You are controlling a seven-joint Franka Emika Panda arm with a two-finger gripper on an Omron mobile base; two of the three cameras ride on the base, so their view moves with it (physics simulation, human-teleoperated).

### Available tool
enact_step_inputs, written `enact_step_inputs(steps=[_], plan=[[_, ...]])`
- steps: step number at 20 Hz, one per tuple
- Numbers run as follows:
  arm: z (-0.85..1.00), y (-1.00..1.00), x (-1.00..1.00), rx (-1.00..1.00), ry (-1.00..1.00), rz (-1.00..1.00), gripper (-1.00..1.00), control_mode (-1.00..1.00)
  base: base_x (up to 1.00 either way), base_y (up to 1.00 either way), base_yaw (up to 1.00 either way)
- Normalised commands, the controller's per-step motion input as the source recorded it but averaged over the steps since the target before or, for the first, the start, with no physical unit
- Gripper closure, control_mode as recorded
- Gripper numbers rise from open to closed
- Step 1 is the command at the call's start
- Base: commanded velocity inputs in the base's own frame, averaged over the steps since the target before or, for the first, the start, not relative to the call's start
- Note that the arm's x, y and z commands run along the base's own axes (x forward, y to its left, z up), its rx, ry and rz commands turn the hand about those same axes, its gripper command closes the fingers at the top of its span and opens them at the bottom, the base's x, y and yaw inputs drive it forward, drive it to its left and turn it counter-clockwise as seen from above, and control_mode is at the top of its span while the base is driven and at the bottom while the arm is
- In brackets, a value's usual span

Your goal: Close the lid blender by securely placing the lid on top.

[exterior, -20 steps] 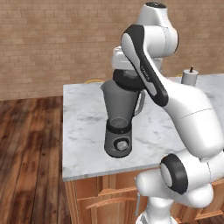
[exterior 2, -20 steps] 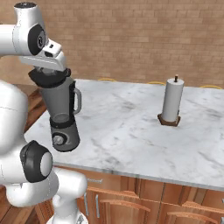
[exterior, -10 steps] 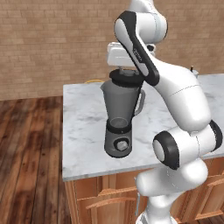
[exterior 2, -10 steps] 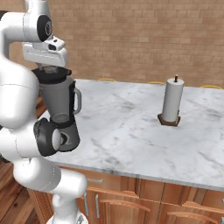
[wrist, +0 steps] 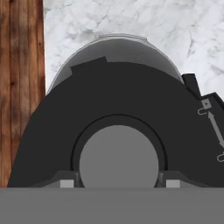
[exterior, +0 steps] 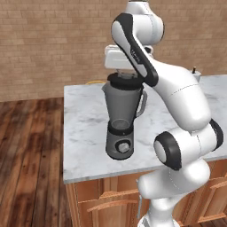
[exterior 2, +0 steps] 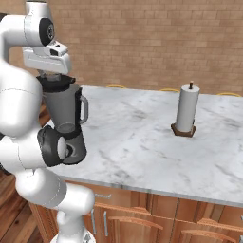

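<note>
The dark grey blender [exterior: 122,116] [exterior 2: 66,118] stands near the left edge of the marble counter [exterior: 84,128]. The black lid [exterior: 126,82] [exterior 2: 56,84] rests on top of the translucent jar. My gripper [exterior: 126,74] [exterior 2: 53,76] points straight down onto it. In the hand view the lid [wrist: 118,100] lies close below, with the fingertips [wrist: 66,183] against either side of its raised centre cap, so the gripper [wrist: 119,183] is shut on the lid. Part of the jar's rim [wrist: 118,43] shows past the lid's far edge.
A white paper towel roll on a dark stand [exterior 2: 186,110] [exterior: 193,73] sits on the counter's right side. The wooden floor [exterior: 31,146] lies to the left of the counter. My own white arm rises close beside the blender.
The arm's upper links have swung up into a more upright pose. The hand and the lid have stayed over the jar's top.
</note>
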Motion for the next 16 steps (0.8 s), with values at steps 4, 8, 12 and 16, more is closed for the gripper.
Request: enact_step_inputs(steps=[4,8,12,16], plan=[[-0.01,0.0,-0.01,0.0,-0.03,-0.01,1.0,-1.0,0.0,0.0,0.0],[0.0,0.0,0.0,0.0,0.0,-0.01,1.0,-1.0,0.0,0.0,0.0],[-0.01,-0.09,-0.06,0.0,0.0,0.0,1.0,-1.0,0.0,0.0,0.0],[0.0,-0.2,-0.18,0.0,-0.01,0.0,1.0,-1.0,0.0,0.0,0.0]])
